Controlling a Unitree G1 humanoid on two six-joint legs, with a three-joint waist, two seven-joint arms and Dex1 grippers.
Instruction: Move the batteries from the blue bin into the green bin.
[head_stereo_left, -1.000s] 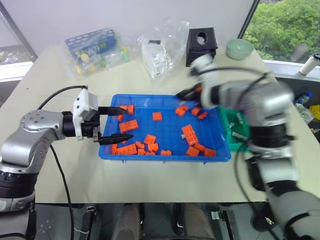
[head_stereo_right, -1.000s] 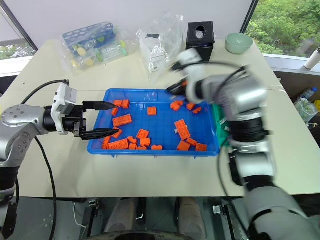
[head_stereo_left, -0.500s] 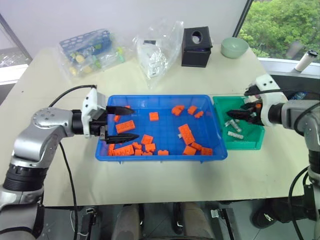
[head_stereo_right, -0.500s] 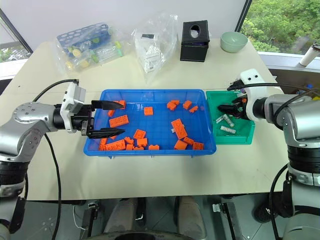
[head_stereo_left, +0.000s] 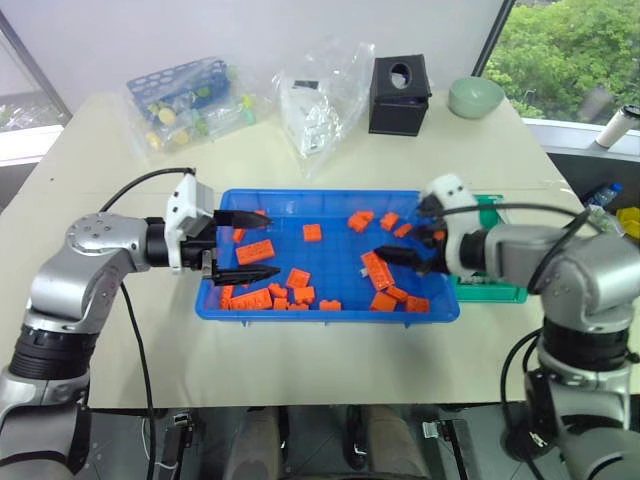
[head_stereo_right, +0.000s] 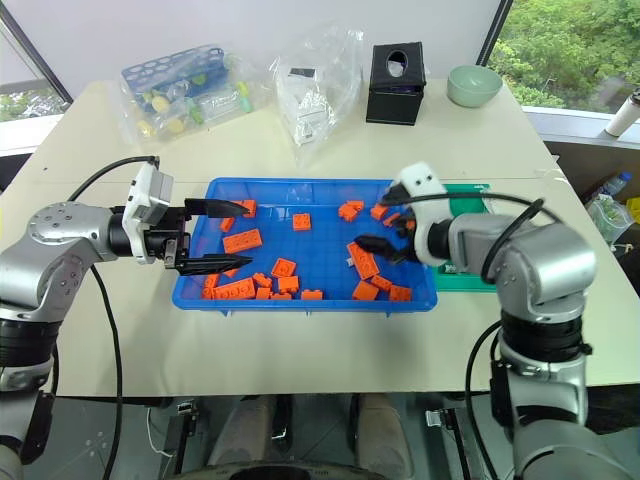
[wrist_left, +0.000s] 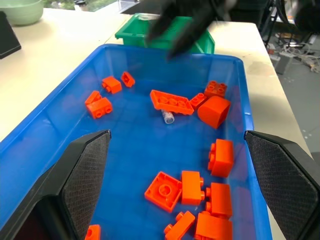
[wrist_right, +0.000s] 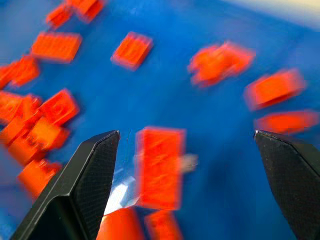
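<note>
The blue bin (head_stereo_left: 330, 200) lies in the middle of the table, strewn with orange bricks. One battery (wrist_left: 168, 117), a small silver cylinder, lies on the bin floor beside a long orange brick (wrist_left: 172, 101); it shows blurred in the right wrist view (wrist_right: 189, 161). My right gripper (head_stereo_left: 398, 240) hangs open over the bin's right part, just above that brick. My left gripper (head_stereo_left: 272, 243) hovers open and empty over the bin's left end. The green bin (head_stereo_right: 470, 205) stands against the blue bin's right side, largely covered by my right arm.
Several orange bricks (head_stereo_left: 256, 252) are scattered through the blue bin. At the back of the table lie a bagged blue tube rack (head_stereo_left: 185, 92), a clear plastic bag (head_stereo_left: 318, 105), a black box (head_stereo_left: 401, 95) and a pale green bowl (head_stereo_left: 476, 97).
My right gripper swung from the blue bin's back right to the green bin, opened there, and has come back over the blue bin's right part, open. The left gripper has stayed put.
</note>
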